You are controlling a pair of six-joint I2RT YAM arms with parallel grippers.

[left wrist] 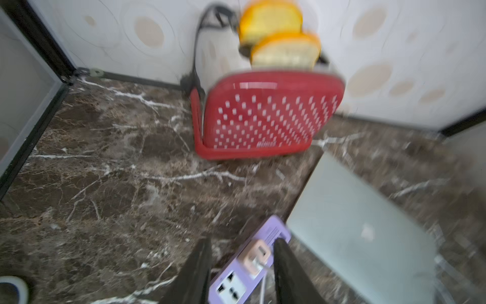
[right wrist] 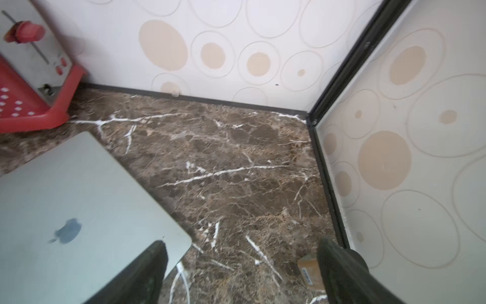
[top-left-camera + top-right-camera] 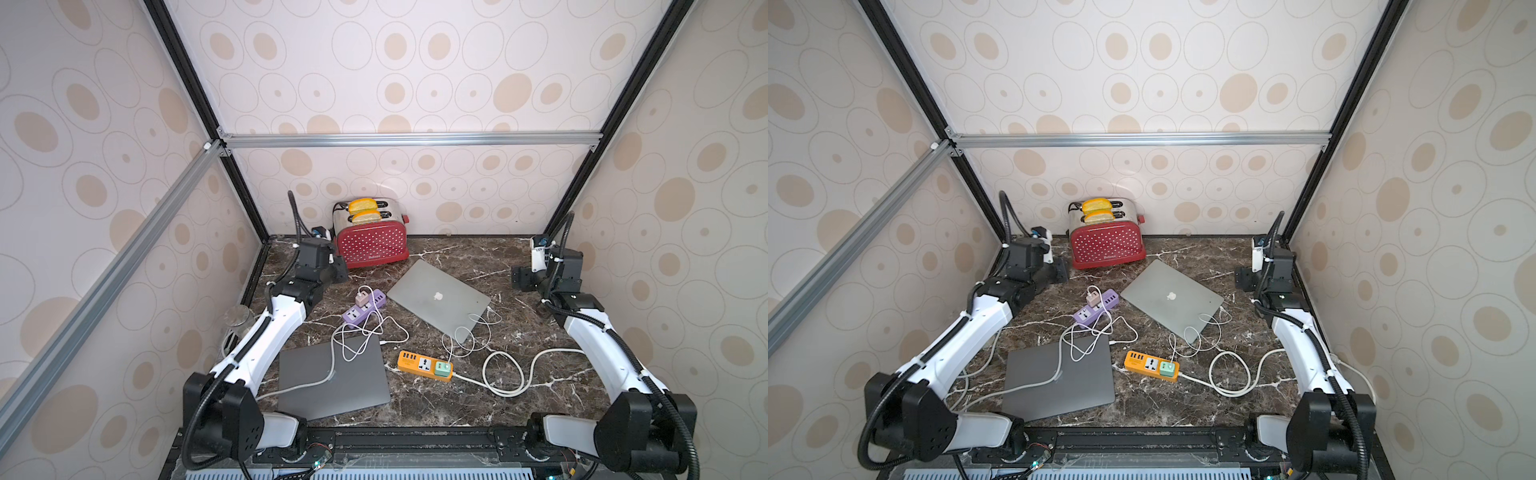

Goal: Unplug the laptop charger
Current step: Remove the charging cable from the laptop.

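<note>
A pink charger (image 3: 361, 298) (image 1: 256, 254) is plugged into a purple power strip (image 3: 365, 308) (image 1: 231, 287); its thin white cable loops over the grey laptop (image 3: 332, 378). A green charger (image 3: 443, 369) sits in an orange power strip (image 3: 415, 362), with a white cable running toward the silver laptop (image 3: 436, 297) (image 2: 65, 210). My left gripper (image 3: 338, 270) (image 1: 243, 241) hovers beside the toaster, above the purple strip, fingers narrowly apart and holding nothing; the view is blurred. At the far right, my right gripper (image 3: 519, 278) (image 2: 242, 242) is wide open over bare marble.
A red toaster (image 3: 370, 241) with two bread slices stands at the back wall. A thick white cord (image 3: 503, 374) coils at the right of the orange strip. A glass jar (image 3: 237, 320) sits behind my left arm. A small brown block (image 2: 309, 268) lies near my right gripper.
</note>
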